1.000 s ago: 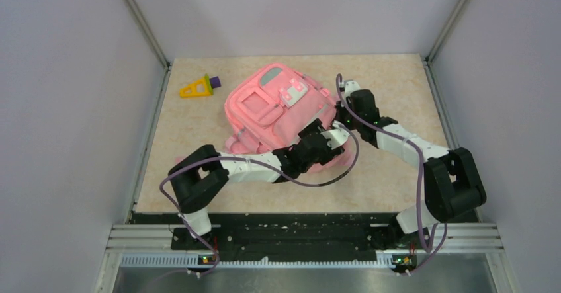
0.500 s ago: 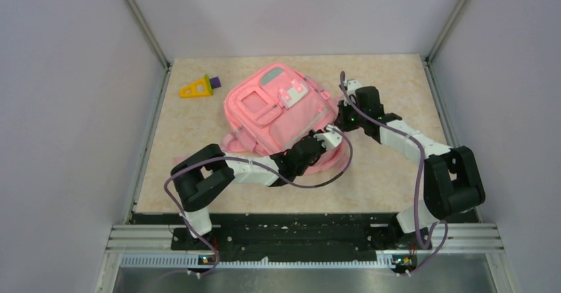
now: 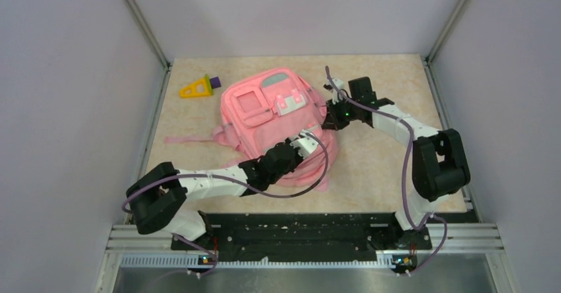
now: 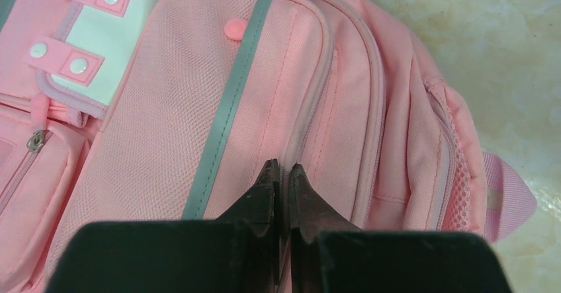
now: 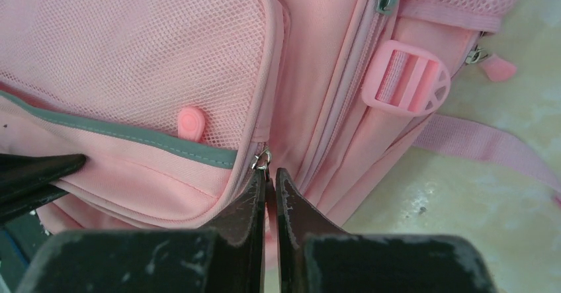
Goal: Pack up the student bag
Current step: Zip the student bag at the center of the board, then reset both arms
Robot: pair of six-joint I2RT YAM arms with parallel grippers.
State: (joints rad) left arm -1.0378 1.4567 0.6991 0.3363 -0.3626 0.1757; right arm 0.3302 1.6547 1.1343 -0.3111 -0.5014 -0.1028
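Treat student bag [image 3: 264, 111] as soft, limp, light; take hold at seams. Note left gripper [image 4: 283, 170] pressed together on pocket seam [image 4: 305, 124], right gripper [image 5: 269, 175] pinching zipper pull [image 5: 263, 160].

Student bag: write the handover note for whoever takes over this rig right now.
Left claw: shut, tips on a student bag seam; whether fabric is pinched is unclear.
Right claw: shut, apparently on a zipper pull at the bag's right edge.
Bag lies flat on the table, zippers looking closed; yellow-and-purple toy sits to its left, unpacked.
Done: nothing visibly packed. Left: let go of the bag with both claws.
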